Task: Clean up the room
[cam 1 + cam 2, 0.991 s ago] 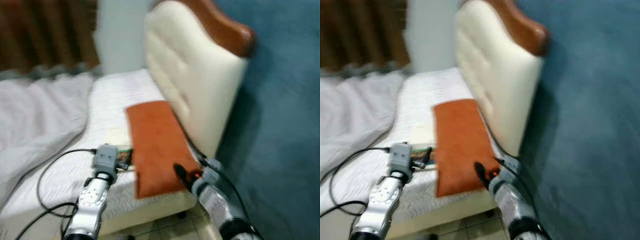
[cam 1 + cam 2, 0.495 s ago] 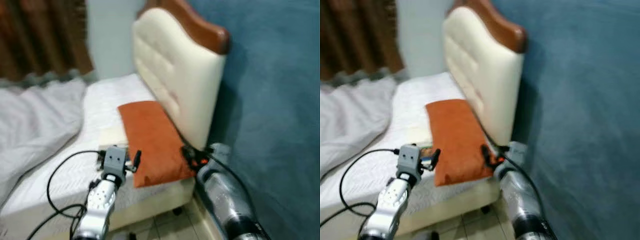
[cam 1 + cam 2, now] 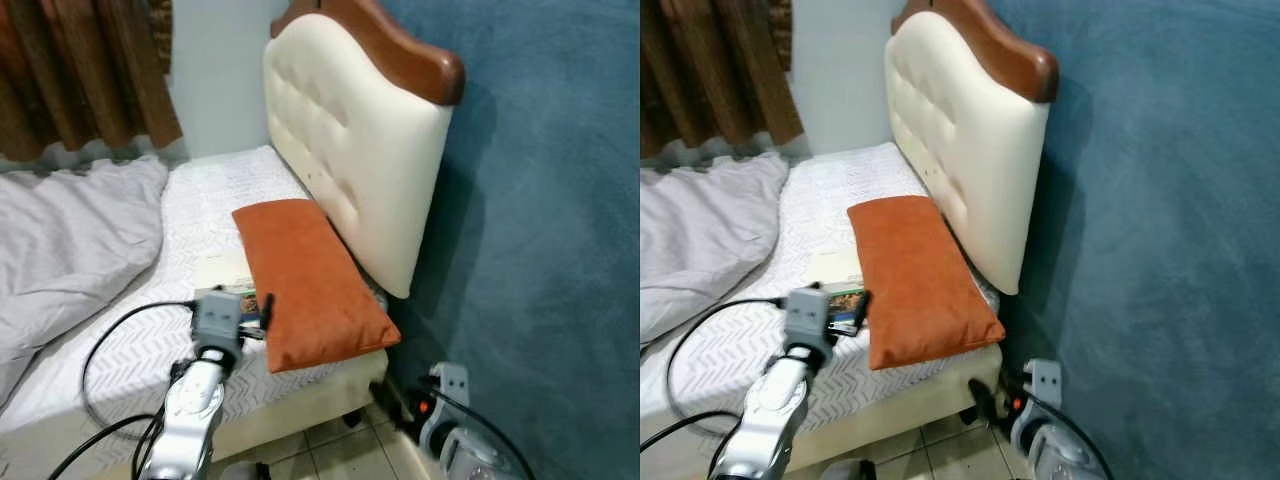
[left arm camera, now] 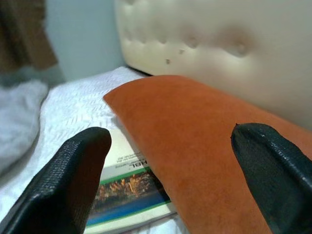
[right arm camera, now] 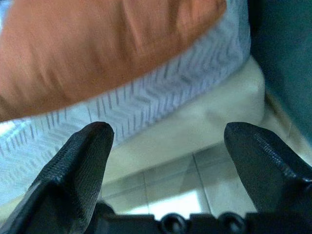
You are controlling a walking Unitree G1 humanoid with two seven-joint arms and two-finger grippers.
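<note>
An orange pillow (image 3: 310, 280) lies on the white bed (image 3: 140, 350), along the foot of the headboard. A booklet with a green and blue cover (image 4: 126, 192) lies partly under the pillow's left edge. My left gripper (image 3: 264, 312) hovers open just above the mattress at that edge, with the pillow and booklet between its fingers (image 4: 73, 185) in the left wrist view. My right gripper (image 3: 392, 398) is low beside the bed's corner, open and holding nothing. The right wrist view looks slightly down at the mattress edge (image 5: 161, 97) and the pillow.
A cream tufted headboard (image 3: 350, 150) with a brown wooden top stands against a blue wall (image 3: 540, 200). A grey duvet (image 3: 70, 240) is bunched on the left, below brown curtains (image 3: 80, 70). A black cable (image 3: 110, 340) loops over the mattress. Tiled floor (image 3: 330, 450) lies below.
My right gripper has come away from the pillow's near corner and dropped down beside the bed. The left gripper has stayed at the pillow's left edge. The camera has shifted and steadied.
</note>
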